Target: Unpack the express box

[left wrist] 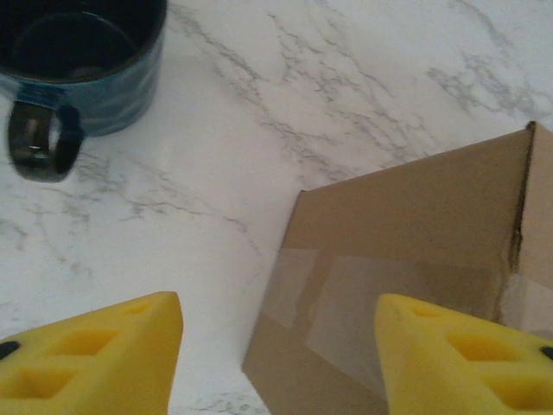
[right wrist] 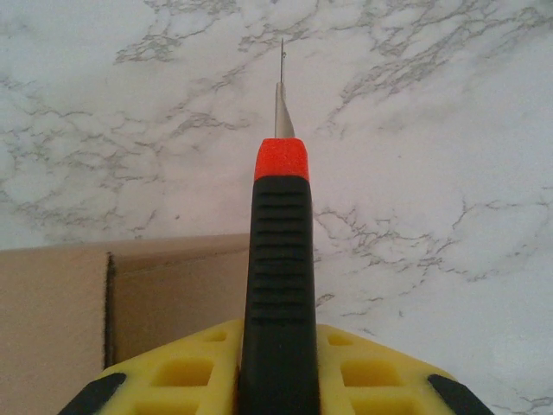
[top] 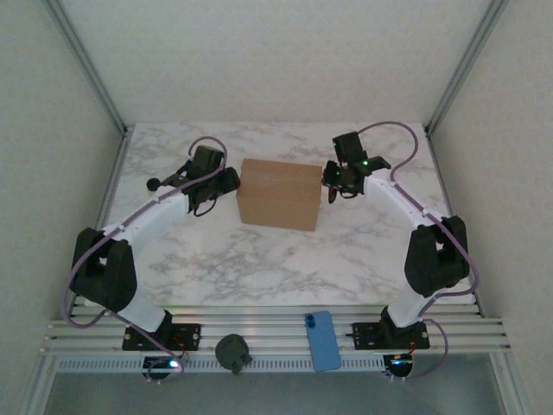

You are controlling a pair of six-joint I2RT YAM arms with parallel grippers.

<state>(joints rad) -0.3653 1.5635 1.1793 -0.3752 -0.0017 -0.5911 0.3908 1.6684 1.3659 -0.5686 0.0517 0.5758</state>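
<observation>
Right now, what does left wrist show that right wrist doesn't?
Left wrist, not right wrist: a dark blue mug, clear tape on the express box, and the open left pincer. Right wrist, not left wrist: a utility knife, blade out, clamped in the right pincer. Both: the express box and the marble table.

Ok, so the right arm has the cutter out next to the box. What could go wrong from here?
1. The cutter in the right gripper has its blade bared over the table, beside the express box and off the tape; a stroke might score the marble.
2. The left gripper is open and not bracing the box, so a cutting push may slide it.
3. The mug sits close by; a sliding box might knock it.
</observation>
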